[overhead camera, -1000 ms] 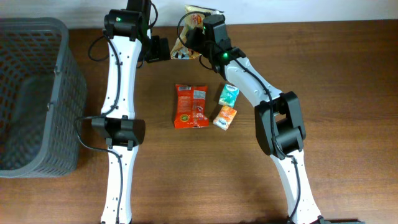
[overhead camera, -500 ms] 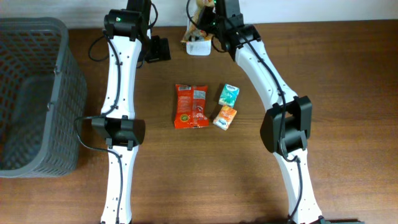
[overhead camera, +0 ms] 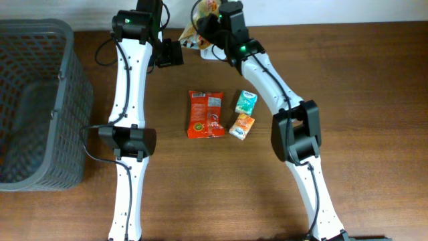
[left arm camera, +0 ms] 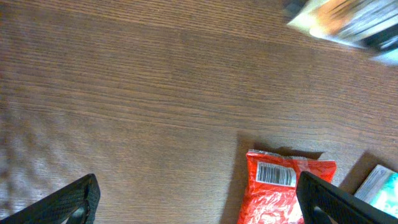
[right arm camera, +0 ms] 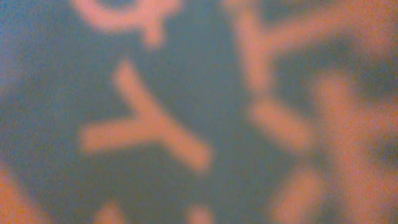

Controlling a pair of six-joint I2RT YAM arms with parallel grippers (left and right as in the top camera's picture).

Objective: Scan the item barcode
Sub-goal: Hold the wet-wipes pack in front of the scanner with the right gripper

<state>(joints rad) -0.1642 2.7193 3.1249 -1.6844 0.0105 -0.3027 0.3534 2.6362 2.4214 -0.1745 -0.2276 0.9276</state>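
Overhead: the right gripper (overhead camera: 212, 32) is closed on a snack packet (overhead camera: 192, 31), held at the table's far edge, just beside the left gripper (overhead camera: 170, 53) and on its right.

Left wrist: the left gripper's fingers (left arm camera: 78, 198) are spread wide and empty. The packet shows blurred at the upper right, its long axis unreadable.

Right wrist: blurred print fills the view, and the jaws are hidden.

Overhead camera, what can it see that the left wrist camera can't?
Only overhead: the grey basket and the orange packet. Only the left wrist: the barcode with its stripes, close up, plus its own open fingers. Both: the red packet, the teal packet, the held snack bag and the wooden table.
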